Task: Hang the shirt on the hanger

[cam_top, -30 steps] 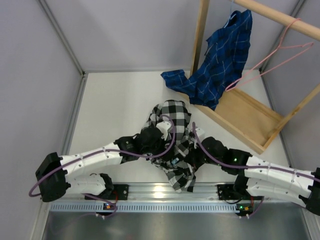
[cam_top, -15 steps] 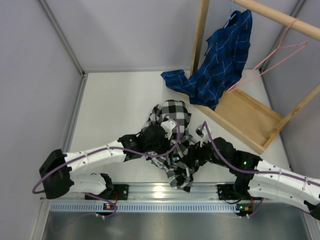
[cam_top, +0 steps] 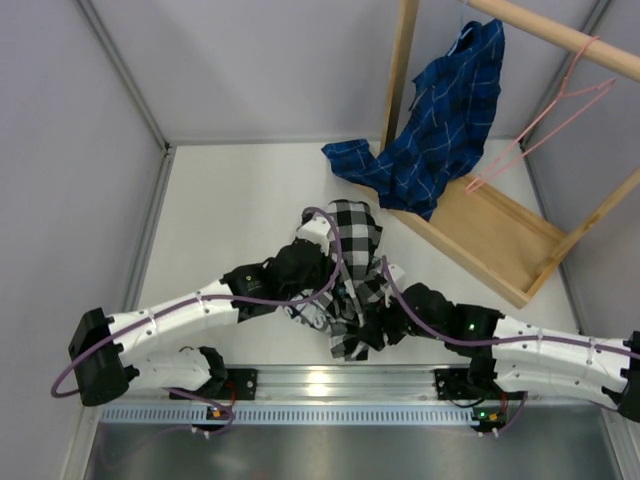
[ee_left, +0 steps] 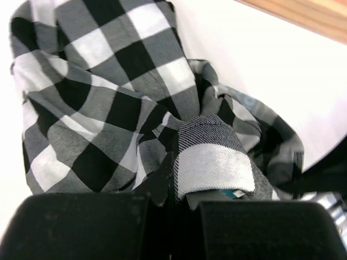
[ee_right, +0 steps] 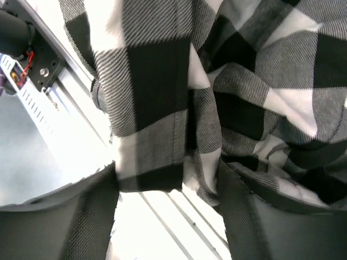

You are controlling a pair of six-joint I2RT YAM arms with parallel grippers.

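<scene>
The black-and-white checked shirt [cam_top: 352, 262] lies bunched on the white table between my two arms. My left gripper [cam_top: 322, 292] is shut on a fold of it; in the left wrist view the shirt [ee_left: 108, 103] has a white-and-grey fold pinched between the jaws of the left gripper [ee_left: 174, 190]. My right gripper [cam_top: 376, 326] is open at the shirt's near end; in the right wrist view the shirt's [ee_right: 157, 70] hem hangs loose between the spread fingers of the right gripper [ee_right: 168, 180]. The pink wire hanger [cam_top: 545, 125] hangs from the wooden rod [cam_top: 560, 35] at the back right, away from both grippers.
A blue plaid shirt [cam_top: 445, 115] drapes from the rod onto the table. The wooden rack's base [cam_top: 490, 235] and upright post [cam_top: 400, 70] stand at the right. The aluminium rail [cam_top: 330, 382] runs along the near edge. Grey walls close in the left and back.
The left gripper has shut on the shirt and the right gripper has opened and let go. The shirt's near end has drawn up from the rail and bunched more tightly.
</scene>
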